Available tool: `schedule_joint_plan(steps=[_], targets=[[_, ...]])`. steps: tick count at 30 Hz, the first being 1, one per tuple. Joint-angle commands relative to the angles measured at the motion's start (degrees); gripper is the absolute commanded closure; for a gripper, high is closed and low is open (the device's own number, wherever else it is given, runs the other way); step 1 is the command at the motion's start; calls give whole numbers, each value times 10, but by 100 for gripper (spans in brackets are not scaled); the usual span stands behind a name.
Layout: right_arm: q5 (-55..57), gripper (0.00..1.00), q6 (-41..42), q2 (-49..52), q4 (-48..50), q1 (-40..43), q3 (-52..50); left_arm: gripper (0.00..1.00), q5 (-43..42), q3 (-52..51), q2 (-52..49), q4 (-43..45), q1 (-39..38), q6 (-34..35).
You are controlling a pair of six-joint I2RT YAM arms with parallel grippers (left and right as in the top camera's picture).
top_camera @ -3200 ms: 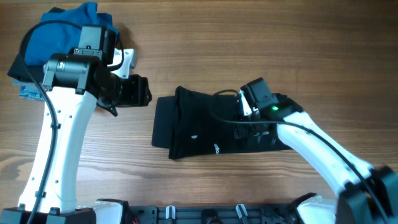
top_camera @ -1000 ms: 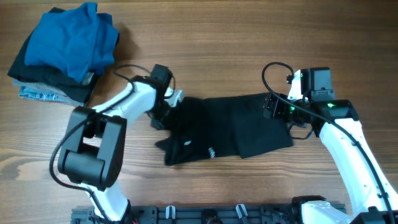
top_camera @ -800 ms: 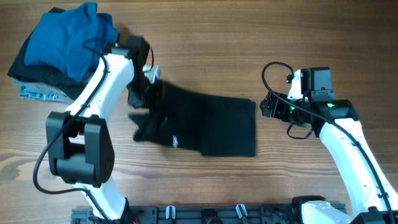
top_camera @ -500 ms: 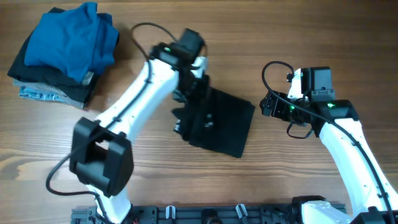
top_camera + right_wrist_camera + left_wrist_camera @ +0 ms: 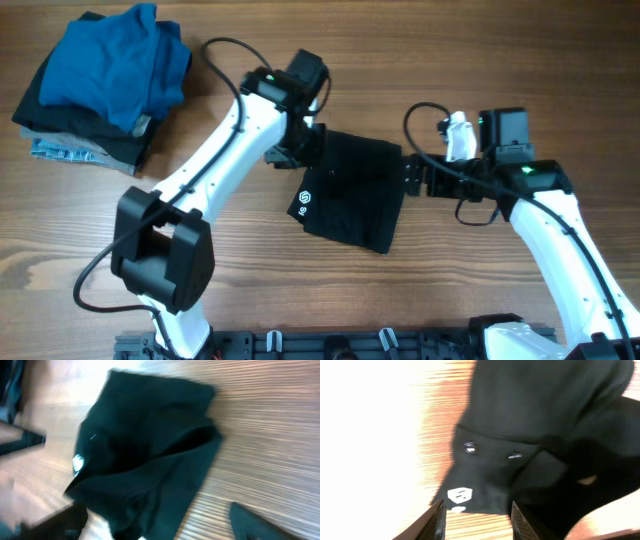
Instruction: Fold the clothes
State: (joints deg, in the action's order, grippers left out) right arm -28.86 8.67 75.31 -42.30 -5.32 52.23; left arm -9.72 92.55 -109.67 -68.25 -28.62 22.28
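The black shirt point(image 5: 352, 192) lies as a compact folded bundle at the table's middle, with its white logo point(image 5: 306, 205) facing up at the left corner. My left gripper point(image 5: 297, 150) is open and empty at the bundle's upper left edge. In the left wrist view its fingers point(image 5: 477, 522) straddle bare wood just short of the shirt point(image 5: 540, 415) and the logo point(image 5: 460, 495). My right gripper point(image 5: 415, 178) is open and empty at the bundle's right edge. The right wrist view shows the shirt point(image 5: 145, 455) ahead of its spread fingers point(image 5: 165, 527).
A stack of folded clothes sits at the far left corner: a bright blue garment point(image 5: 115, 60) on top, a dark one under it, and a pale blue-grey one point(image 5: 52, 150) at the bottom. A black rail point(image 5: 350, 345) runs along the front edge.
The left arm carried the shirt's left part over to the right, turning the long spread shirt into a compact bundle, then let go. The logo now faces up. The right gripper rose and moved slightly right to the bundle's edge.
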Motion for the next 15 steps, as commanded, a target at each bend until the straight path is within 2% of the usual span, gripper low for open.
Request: schedule_joint_plan(steps=[1,4,6,7,8,9,10,11,12,13,14,15], targets=[[-35,0,20,24,3,-51,-2,41,-29,0,9,-2,27,-80],[3,0,139,72,39,-99,-16,37,-34,-42,9,23,27,-82],[35,9,216,111,95,-116,-16,37,-68,-90,9,68,27,-82],[34,24,217,120,111,-116,-16,37,-88,-111,9,91,26,-84],[35,45,214,120,110,-115,-16,37,-95,-123,9,102,26,-84],[40,74,204,117,88,-111,-14,38,-101,-138,9,116,26,-84],[74,90,200,108,39,-102,-8,38,-108,-154,9,128,26,-84],[134,94,200,90,-36,-83,2,39,-116,-168,8,139,26,-84],[182,86,200,66,-99,-62,8,40,-119,-180,8,144,26,-84],[189,60,198,56,-117,-52,8,40,-119,-183,8,145,26,-84],[186,49,186,46,-129,-40,8,41,-119,-185,8,143,26,-84],[177,44,170,36,-132,-31,8,41,-119,-185,8,143,26,-84]])
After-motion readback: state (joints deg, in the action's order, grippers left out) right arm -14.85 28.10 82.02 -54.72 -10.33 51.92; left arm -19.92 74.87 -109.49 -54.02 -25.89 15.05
